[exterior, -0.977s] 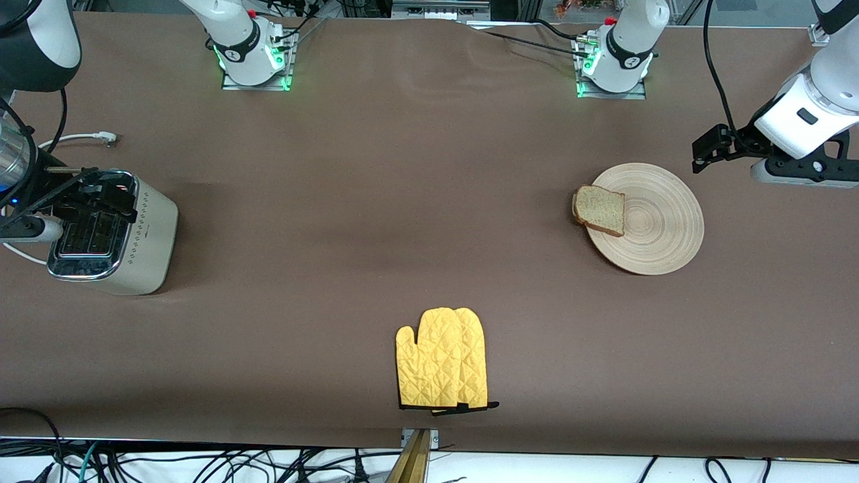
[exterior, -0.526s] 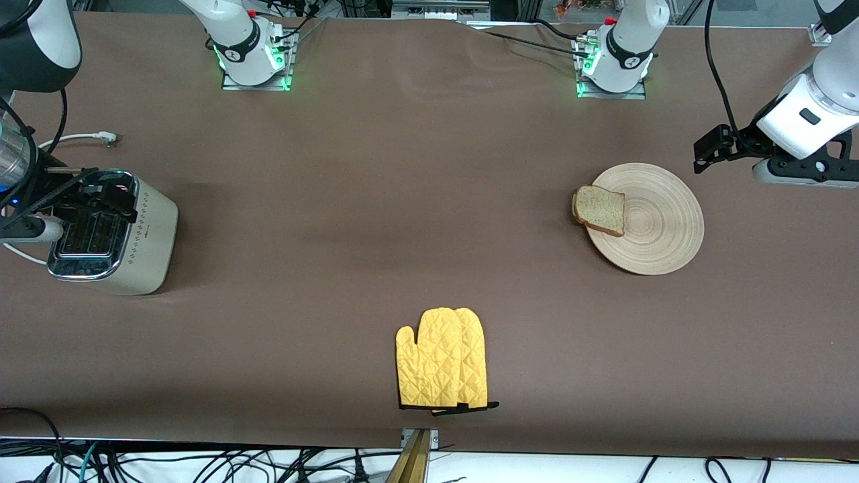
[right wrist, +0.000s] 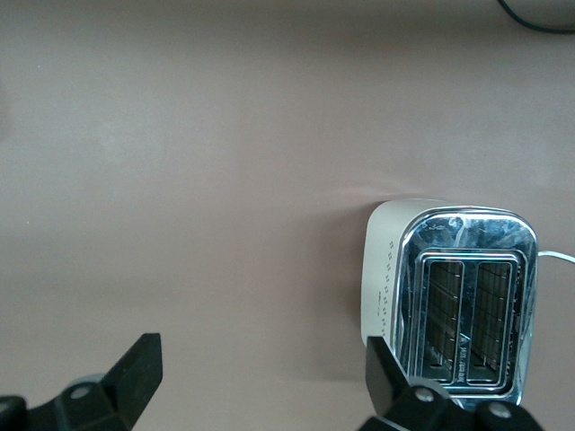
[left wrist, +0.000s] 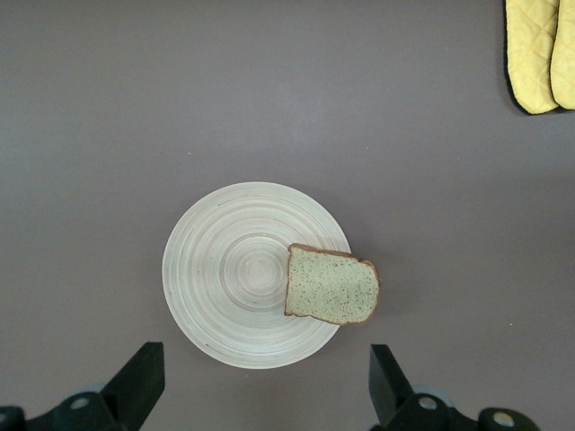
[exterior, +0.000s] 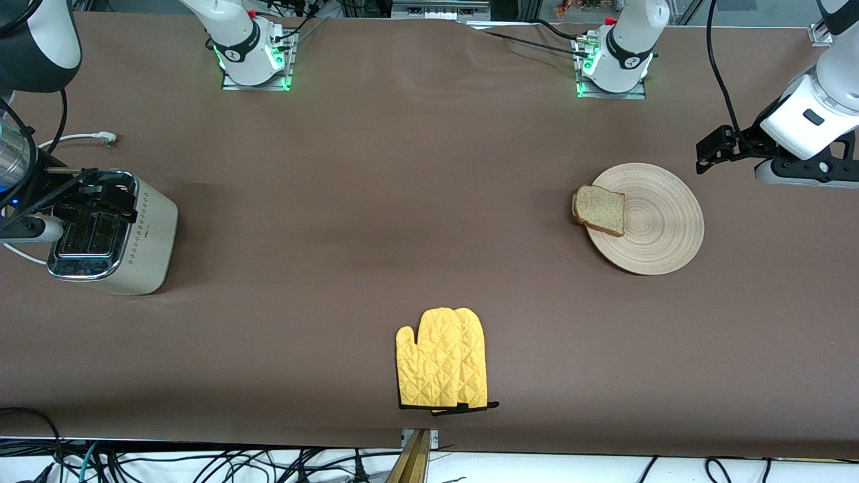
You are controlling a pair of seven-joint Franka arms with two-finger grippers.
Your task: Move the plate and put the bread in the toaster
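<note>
The wooden plate [exterior: 654, 221] lies on the table toward the left arm's end. The bread [exterior: 599, 210] rests on its rim toward the right arm's end and overhangs it. My left gripper [exterior: 802, 173] hangs over the table beside the plate. In the left wrist view it [left wrist: 265, 359] is open and empty, with the plate [left wrist: 225, 278] and bread [left wrist: 331, 285] below. The toaster [exterior: 114, 235] stands at the right arm's end. My right gripper [exterior: 30, 231] hovers beside it, open and empty [right wrist: 260, 359]. Both toaster [right wrist: 449, 301] slots show empty.
A yellow oven mitt [exterior: 443, 359] lies near the table's front edge at the middle; its finger end also shows in the left wrist view [left wrist: 539, 54]. The toaster's white cord [exterior: 80, 137] trails on the table toward the arm bases.
My left hand has shifted slightly away from the plate toward the left arm's end of the table. The plate, bread, toaster and right arm have not moved.
</note>
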